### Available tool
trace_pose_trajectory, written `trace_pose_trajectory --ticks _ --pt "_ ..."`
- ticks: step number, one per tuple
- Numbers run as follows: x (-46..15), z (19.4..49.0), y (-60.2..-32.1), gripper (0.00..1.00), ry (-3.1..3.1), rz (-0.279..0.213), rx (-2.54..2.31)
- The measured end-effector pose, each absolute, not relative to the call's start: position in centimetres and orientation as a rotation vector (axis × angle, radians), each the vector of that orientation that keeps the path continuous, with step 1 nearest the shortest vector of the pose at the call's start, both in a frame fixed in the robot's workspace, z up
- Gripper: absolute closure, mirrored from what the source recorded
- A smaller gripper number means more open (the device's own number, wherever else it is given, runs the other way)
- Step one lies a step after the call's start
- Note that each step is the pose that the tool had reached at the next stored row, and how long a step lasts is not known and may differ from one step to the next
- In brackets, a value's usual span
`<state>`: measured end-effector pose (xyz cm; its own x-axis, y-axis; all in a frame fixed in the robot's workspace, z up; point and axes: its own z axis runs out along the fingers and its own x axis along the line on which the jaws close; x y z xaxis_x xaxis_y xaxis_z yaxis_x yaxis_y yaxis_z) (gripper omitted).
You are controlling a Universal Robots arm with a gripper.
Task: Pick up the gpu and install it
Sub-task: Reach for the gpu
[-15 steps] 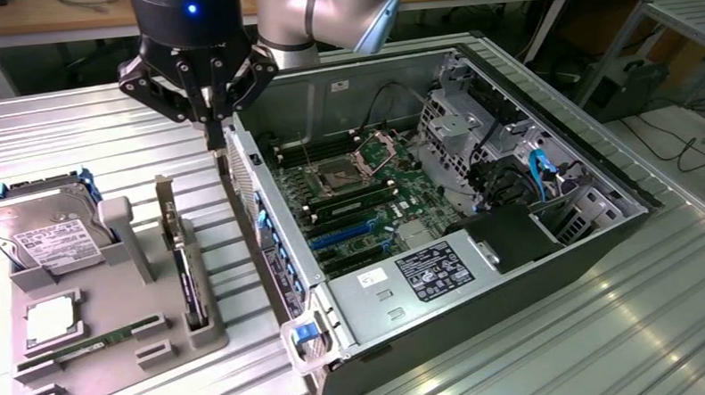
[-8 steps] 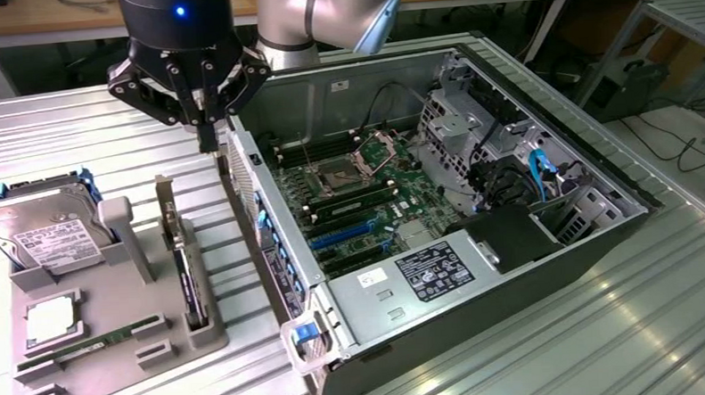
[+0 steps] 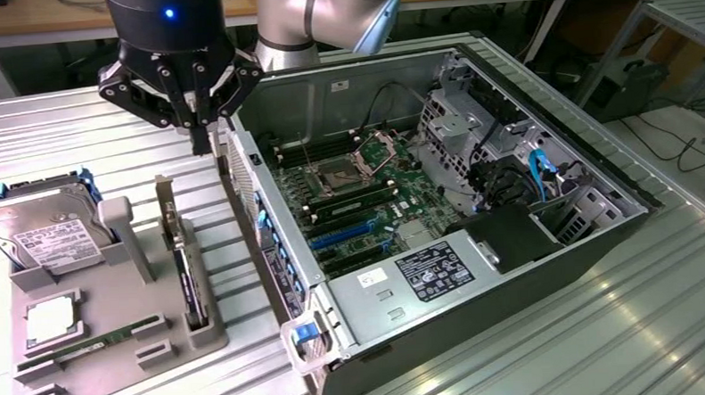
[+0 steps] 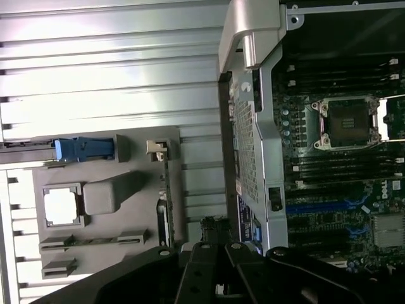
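Gpu stands on edge in slot of grey holder, untouched. Gripper hovers above bench, just past holder's bracket end; shut and empty. Risk: PC case close beside holder, so an off-line descent likely clips case wall or bracket and tilts card.

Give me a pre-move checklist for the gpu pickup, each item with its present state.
1. gpu standing on edge in the grey holder, ungripped: ok.
2. Gripper over the gpu: not ok; it hangs between the holder and the computer case.
3. Jaws open for a grasp: not ok; shut and empty.
4. Case side open, motherboard exposed: ok.
5. Blue expansion slots free: ok.
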<state>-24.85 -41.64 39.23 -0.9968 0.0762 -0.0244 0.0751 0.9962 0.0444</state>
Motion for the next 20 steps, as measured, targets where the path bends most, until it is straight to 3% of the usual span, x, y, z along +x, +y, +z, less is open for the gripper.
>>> trace_pose_trajectory --ticks 20 --pt "-26.1 39.2 -42.0 0.89 3.114 0.068 0.118"
